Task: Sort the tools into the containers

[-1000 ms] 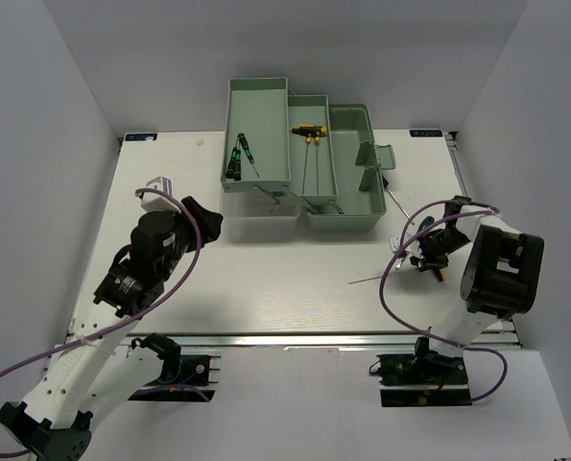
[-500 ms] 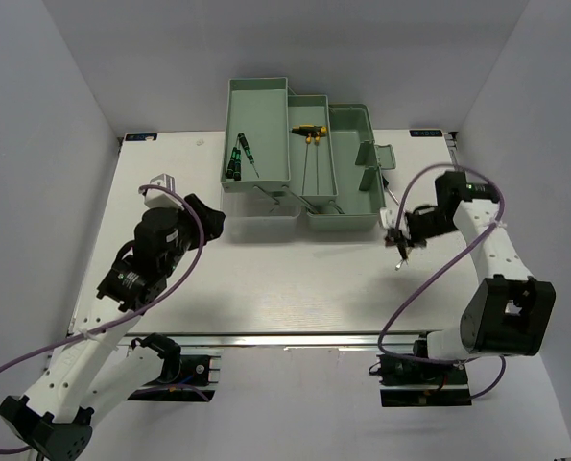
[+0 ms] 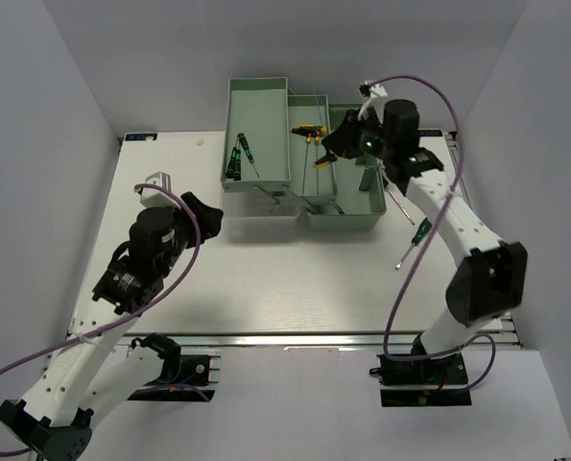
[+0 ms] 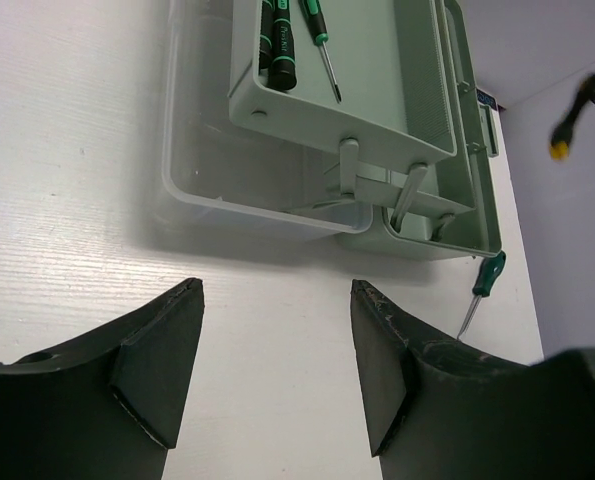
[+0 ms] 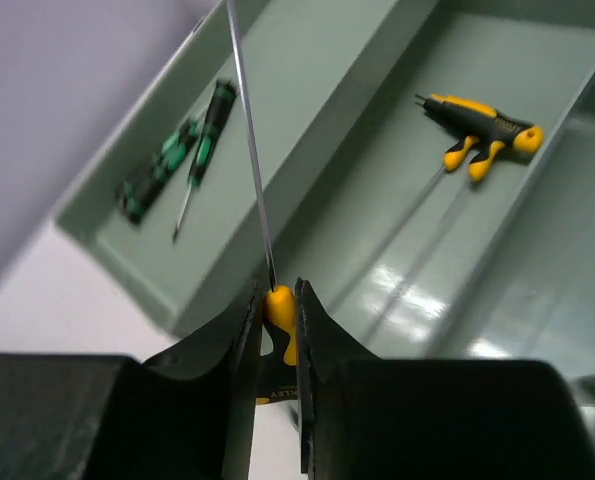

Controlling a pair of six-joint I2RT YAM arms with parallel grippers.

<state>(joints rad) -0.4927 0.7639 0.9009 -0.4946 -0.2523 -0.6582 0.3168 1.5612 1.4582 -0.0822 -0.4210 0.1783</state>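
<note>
The right jaws grip a yellow-handled screwdriver above the middle tray of the toolbox, where other yellow screwdrivers lie. The left jaws hang wide open and empty over the desk. A green screwdriver lies on the desk beside the toolbox.

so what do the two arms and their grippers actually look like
The left arm and right arm have white links and black joint housings, each trailing a looping purple cable. The left gripper and right gripper have plain black fingers. No markings are readable.
</note>
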